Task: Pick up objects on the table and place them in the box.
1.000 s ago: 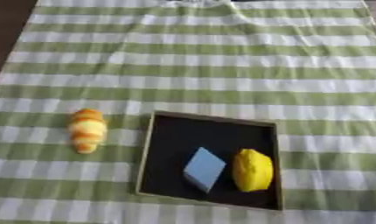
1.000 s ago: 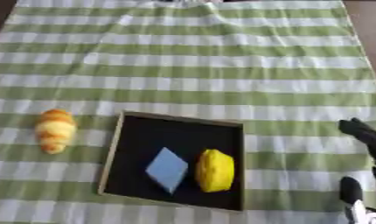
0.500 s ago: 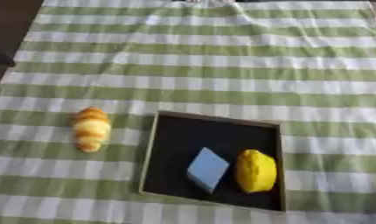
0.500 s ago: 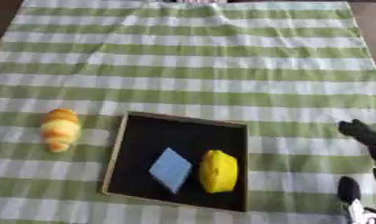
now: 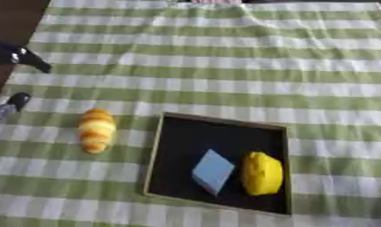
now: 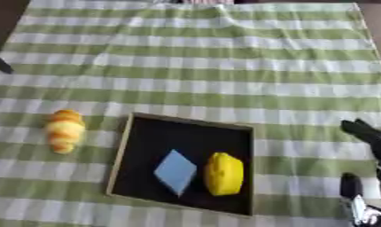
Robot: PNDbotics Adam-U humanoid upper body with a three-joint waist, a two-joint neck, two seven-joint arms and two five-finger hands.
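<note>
An orange-yellow croissant [image 5: 96,130] lies on the green-and-white striped cloth, left of the box. The shallow black box [image 5: 217,135] with a wooden rim holds a light blue block [image 5: 213,171] and a yellow lemon-like thing [image 5: 262,173] side by side. My left hand [image 5: 13,55] shows at the left edge, up and left of the croissant and apart from it, fingers spread and holding nothing. At the lower right edge of the right eye view my right hand [image 6: 367,135] rests open, away from the box.
The striped cloth [image 5: 224,53] covers the table; a dark strip of bare surface [image 5: 11,26] shows at the upper left corner. Nothing else lies on the cloth.
My left hand has come into view at the left edge. The whole picture has shifted a little, so the camera moved. The croissant, box and its contents kept their places.
</note>
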